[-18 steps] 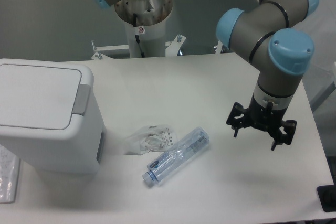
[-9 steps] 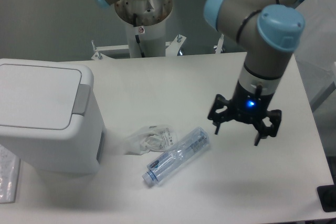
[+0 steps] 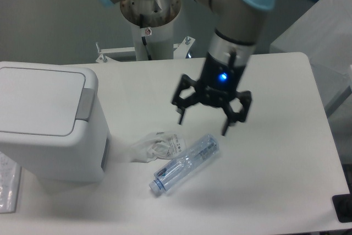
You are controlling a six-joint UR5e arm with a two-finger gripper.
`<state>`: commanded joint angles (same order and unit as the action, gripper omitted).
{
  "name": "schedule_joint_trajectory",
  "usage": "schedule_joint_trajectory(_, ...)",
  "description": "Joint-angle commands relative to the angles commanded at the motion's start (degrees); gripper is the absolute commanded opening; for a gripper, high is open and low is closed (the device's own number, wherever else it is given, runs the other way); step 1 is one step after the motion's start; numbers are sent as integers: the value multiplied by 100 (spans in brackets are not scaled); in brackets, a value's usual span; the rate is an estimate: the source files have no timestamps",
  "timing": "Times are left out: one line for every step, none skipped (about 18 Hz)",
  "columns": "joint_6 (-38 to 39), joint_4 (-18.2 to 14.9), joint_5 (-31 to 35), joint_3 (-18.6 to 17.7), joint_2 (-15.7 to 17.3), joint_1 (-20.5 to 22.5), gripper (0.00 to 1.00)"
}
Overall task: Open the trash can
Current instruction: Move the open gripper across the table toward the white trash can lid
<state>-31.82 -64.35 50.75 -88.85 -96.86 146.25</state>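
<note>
The trash can [image 3: 47, 122] is a large boxy white bin at the left of the table, its flat lid down and a grey push tab [image 3: 85, 104] on the lid's right edge. My gripper [image 3: 203, 125] hangs open above the table's middle, well to the right of the bin, fingers pointing down with nothing between them. A blue light glows on its wrist.
A clear plastic bottle [image 3: 185, 163] lies on its side just below the gripper. A crumpled clear wrapper [image 3: 155, 145] lies between bottle and bin. The arm's base column [image 3: 149, 15] stands behind the table. A grey box [image 3: 324, 37] sits at the right.
The gripper has travelled left across the table, from near the right edge to above the middle, closer to the bin. The blue wrist light came on. Bin, bottle and wrapper have not moved.
</note>
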Motion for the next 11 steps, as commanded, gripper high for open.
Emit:
schedule_joint_trajectory(88,97,-265,-88,79,-9,100)
schedule_joint_trajectory(219,167,-398,-158,123,-44,100)
schedule_joint_trajectory(377,238,-399,-176,211,-166,100)
schedule_joint_trajectory(527,290,-399,-185,255,-228,100)
schedule_joint_trajectory(598,387,-390,-203,221,-281,100)
schedule_joint_trajectory(616,457,-382,-229,194,-325,100)
schedule_joint_trajectory(607,475,-373,-264,159,-421,100)
schedule_joint_trajectory(607,493,-364,-317,176,-474,100)
schedule_joint_trajectory(607,519,-364,-404,194,-492,100)
schedule_joint_trajectory(607,554,-364,-475,194,-536,100)
schedule_joint_trajectory(607,589,-364,-545,194,-632,100)
